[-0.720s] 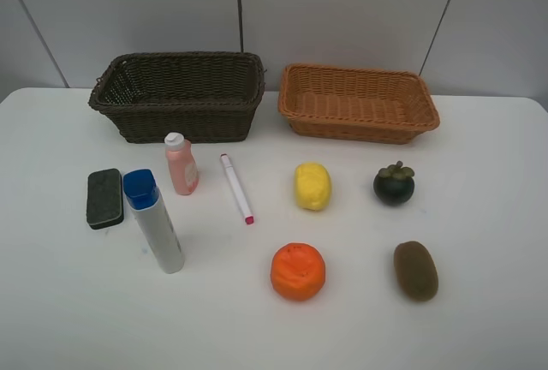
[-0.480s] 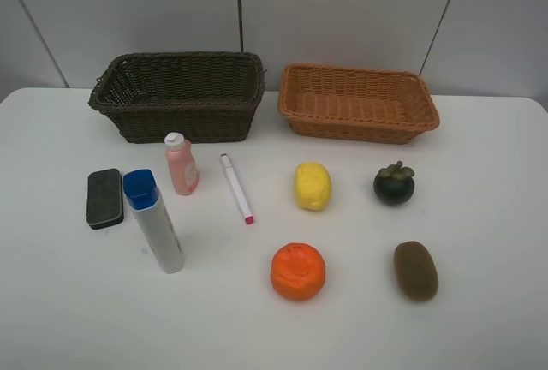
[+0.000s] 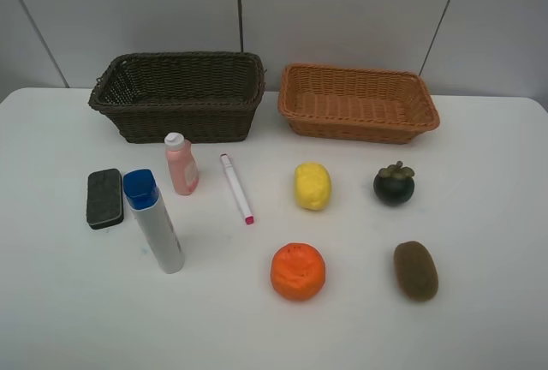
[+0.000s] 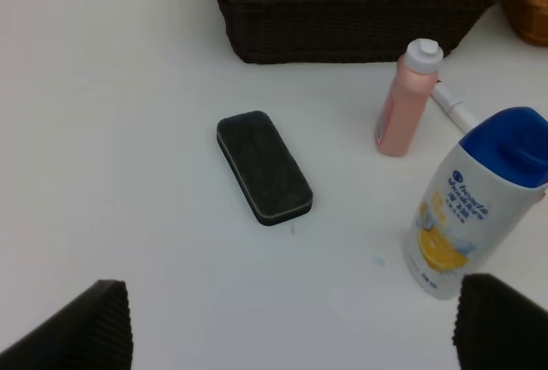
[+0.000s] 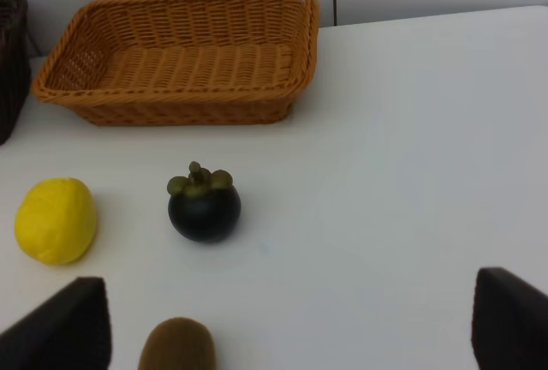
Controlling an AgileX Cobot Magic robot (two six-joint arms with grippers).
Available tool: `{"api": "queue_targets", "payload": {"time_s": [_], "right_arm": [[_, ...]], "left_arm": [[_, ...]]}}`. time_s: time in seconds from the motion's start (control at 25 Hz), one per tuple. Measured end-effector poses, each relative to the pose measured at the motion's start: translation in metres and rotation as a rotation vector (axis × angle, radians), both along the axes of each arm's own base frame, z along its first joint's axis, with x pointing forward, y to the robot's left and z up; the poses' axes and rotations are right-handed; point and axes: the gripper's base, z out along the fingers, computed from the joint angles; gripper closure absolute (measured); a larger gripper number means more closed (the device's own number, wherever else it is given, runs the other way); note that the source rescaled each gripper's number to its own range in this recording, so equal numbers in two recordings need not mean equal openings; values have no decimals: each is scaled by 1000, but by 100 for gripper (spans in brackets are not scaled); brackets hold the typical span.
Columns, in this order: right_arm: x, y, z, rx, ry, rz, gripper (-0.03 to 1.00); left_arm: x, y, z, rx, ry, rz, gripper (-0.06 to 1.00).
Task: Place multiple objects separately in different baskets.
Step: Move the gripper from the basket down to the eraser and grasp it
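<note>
On the white table lie a dark green eraser (image 3: 104,198) (image 4: 263,166), a white blue-capped tube (image 3: 154,221) (image 4: 475,203), a pink bottle (image 3: 181,164) (image 4: 407,98), a white marker (image 3: 236,187), a lemon (image 3: 312,186) (image 5: 56,220), an orange (image 3: 298,271), a mangosteen (image 3: 394,183) (image 5: 204,204) and a kiwi (image 3: 415,270) (image 5: 175,346). The dark brown basket (image 3: 177,96) and the orange-tan basket (image 3: 358,103) stand empty at the back. My left gripper (image 4: 291,327) is open, high above the table and short of the eraser. My right gripper (image 5: 287,323) is open, high above the table and short of the mangosteen. Neither shows in the high view.
A grey panelled wall (image 3: 342,10) stands behind the baskets. The table's far edge runs just behind them.
</note>
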Motion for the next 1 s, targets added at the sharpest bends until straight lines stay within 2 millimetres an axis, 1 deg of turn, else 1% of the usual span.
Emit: {"api": "queue_targets", "payload": {"time_s": [0.16,0.28,0.44,0.56,0.6,0.64,0.68,0.72,0.8,0.84,0.92,1.0], "right_arm": [[0,0,0,0,0,0,-3],[0,0,0,0,0,0,-3],[0,0,0,0,0,0,-3],[0,0,0,0,0,0,-3],[0,0,0,0,0,0,-3],[0,0,0,0,0,0,-3],[0,0,0,0,0,0,-3],[0,0,0,0,0,0,-3],[0,0,0,0,0,0,-3],[0,0,0,0,0,0,-3],[0,0,0,0,0,0,-3],[0,0,0,0,0,0,-3]], "left_arm": [[3,6,0,-21,18,93,-4],[21,11,6,-6,102,159,-4],[67,8,22,-46,212,198,-4],[111,4,26,-98,337,246,-4],[127,3,24,-109,395,264,-4],[161,0,12,-116,519,291,-4],[161,0,12,-116,519,291,-4],[174,-2,7,-119,566,299,-4],[205,-6,-13,-124,693,309,-4],[217,-8,-21,-131,733,312,-4],[244,-12,-43,-144,821,317,-4],[265,-15,-56,-171,840,319,-4]]}}
